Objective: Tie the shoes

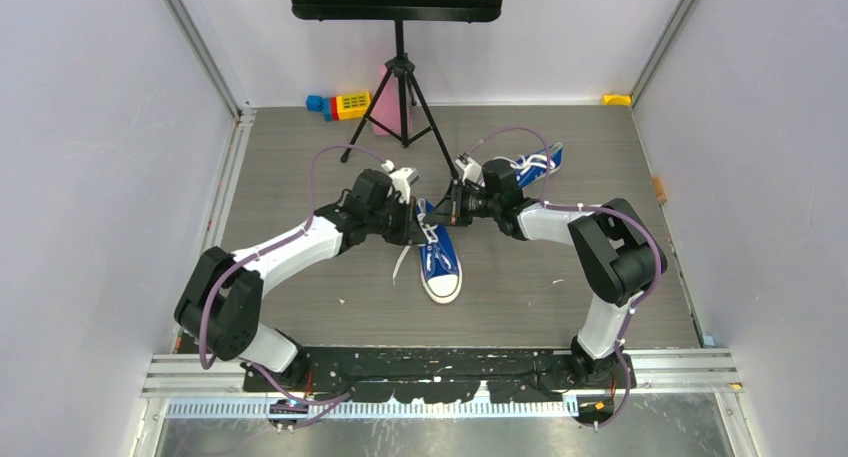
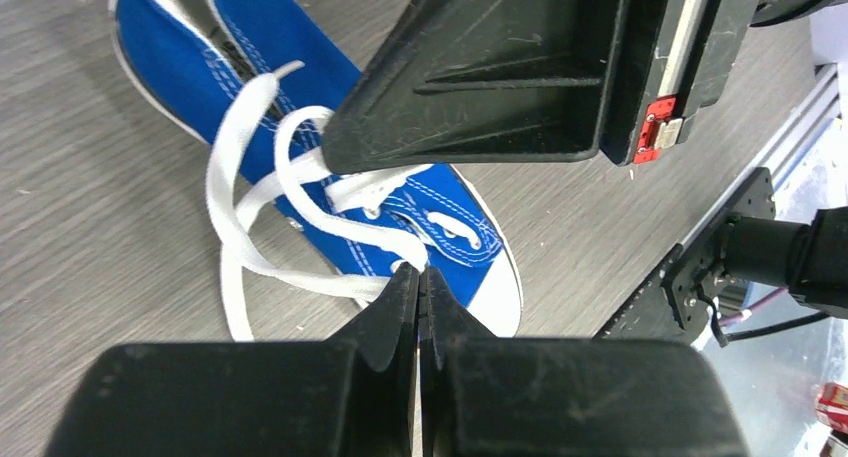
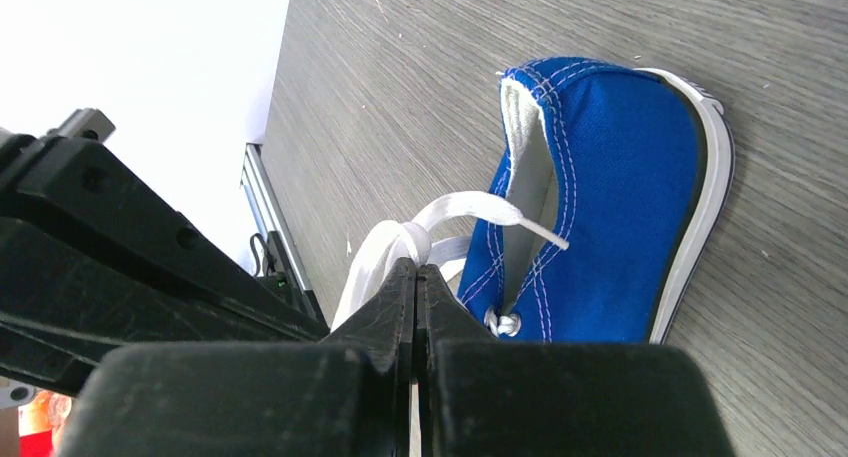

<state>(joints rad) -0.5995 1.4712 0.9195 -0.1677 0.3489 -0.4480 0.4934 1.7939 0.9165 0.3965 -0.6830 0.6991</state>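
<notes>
Seen from above, the near sneaker (image 1: 441, 265) lies at the centre of the grey tabletop (image 1: 560, 302). Its white toe cap points to 6 o'clock, toward the arm bases, and its heel points to 12. The far sneaker (image 1: 537, 164) lies well apart at about 1 o'clock, partly hidden behind the right arm, with its laces loose.

Both arms reach in over the near sneaker's lacing. The left pincer (image 2: 421, 277) comes from 9 o'clock and the right pincer (image 3: 416, 273) from 3 o'clock. The two heads sit just beside each other above the tongue.

In the left wrist view, the left pincer is pressed fully together. It nips a strand of the white lace (image 2: 243, 173) above the lacing. The rest of the lace curls in loose loops across the blue canvas and trails onto the tabletop toward 9 o'clock.

In the right wrist view, the right pincer is also pressed together. It clamps a bunched fold of the same lace near the top eyelets. One free end crosses the open collar toward the heel.

At 12 o'clock stands a black tripod stand (image 1: 402, 97). Coloured toy blocks (image 1: 340, 105) lie beside its legs at the tabletop's far edge.
</notes>
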